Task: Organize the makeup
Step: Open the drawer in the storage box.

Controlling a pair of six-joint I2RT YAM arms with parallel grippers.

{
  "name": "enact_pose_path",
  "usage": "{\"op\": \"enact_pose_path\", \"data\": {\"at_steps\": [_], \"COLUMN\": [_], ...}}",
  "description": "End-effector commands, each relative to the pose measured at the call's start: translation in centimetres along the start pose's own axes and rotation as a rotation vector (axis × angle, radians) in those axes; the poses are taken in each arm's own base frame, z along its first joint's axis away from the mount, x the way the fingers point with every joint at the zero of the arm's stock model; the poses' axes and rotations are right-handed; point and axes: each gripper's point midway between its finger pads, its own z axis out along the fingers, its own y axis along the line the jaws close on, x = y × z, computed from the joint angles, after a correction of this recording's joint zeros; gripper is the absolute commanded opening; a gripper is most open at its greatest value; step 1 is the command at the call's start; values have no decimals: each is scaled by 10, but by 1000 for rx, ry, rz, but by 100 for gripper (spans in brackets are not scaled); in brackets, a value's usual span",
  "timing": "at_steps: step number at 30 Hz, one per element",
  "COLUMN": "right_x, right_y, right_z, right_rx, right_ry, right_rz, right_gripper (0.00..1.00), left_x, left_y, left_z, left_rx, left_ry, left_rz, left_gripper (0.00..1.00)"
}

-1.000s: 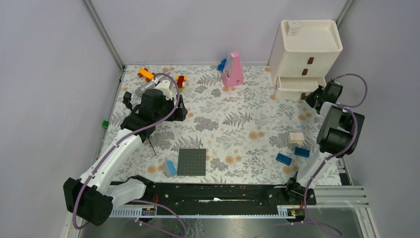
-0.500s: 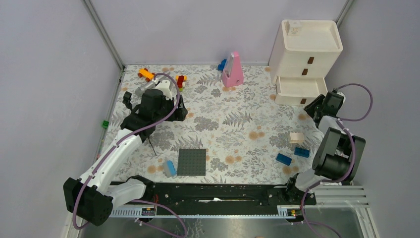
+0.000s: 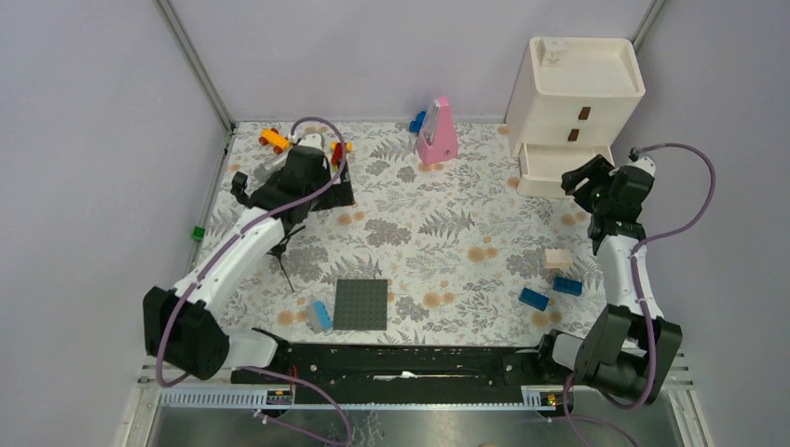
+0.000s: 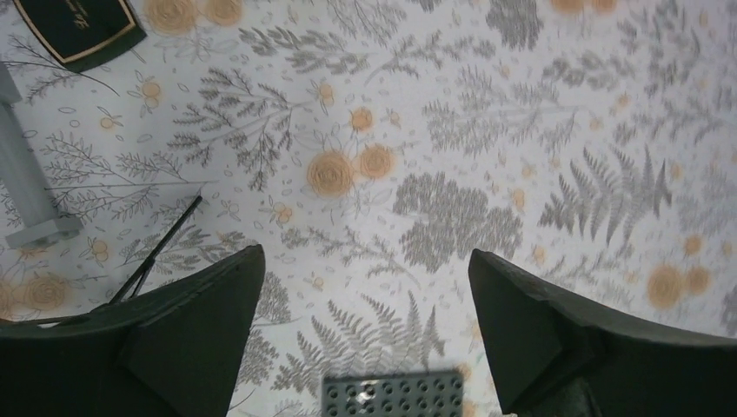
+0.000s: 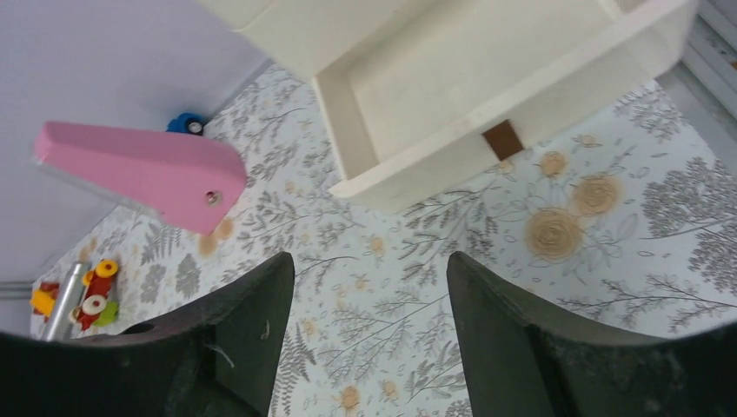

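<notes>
Left gripper (image 4: 363, 282): was held above the floral tablecloth (image 3: 438, 233) toward the far left of the table; its fingers were spread wide and nothing was held between them. Right gripper (image 5: 369, 287): was held just in front of the pulled-out bottom drawer (image 5: 434, 104) of the cream drawer unit (image 3: 576, 93); its fingers were likewise parted widely and nothing was gripped. Table: the thin legs of a small black stand were seen on the cloth beside the left finger in the wrist view; a beige sponge block (image 3: 558, 258) was seen lying on the cloth at the right side, near two blue bricks (image 3: 566, 286) and well apart from the drawer. A grey studded plate (image 3: 360, 304) was noted at the near middle, and a pink wedge-shaped object (image 3: 438, 132) at the far edge.
</notes>
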Motion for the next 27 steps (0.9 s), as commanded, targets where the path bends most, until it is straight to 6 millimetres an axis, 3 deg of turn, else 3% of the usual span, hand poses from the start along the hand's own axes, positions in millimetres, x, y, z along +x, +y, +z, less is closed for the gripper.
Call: {"op": "enact_pose_path", "data": {"at_steps": [1, 8, 13, 18, 22, 27], "right_x": [10, 29, 30, 30, 31, 31], "right_y": [28, 30, 38, 42, 43, 47], "right_z": [-17, -17, -20, -23, -25, -26], "right_rx": [-81, -121, -163, -180, -192, -212], "right_ry": [23, 77, 85, 85, 81, 83], "right_rz": [-23, -56, -58, -54, -56, -51], "right_gripper": [73, 75, 75, 76, 76, 76], "left_x": [-61, -101, -108, -97, -83, -69], "left_y": [7, 47, 86, 120, 153, 177], "left_z": [13, 73, 107, 135, 143, 153], "left_rx": [-157, -500, -671, -772, -856, -901], "left_ry": [-126, -133, -104, -71, -54, -17], "left_rz": [-167, -274, -384, -430, -460, -485], "left_gripper": [99, 99, 99, 99, 99, 99]}}
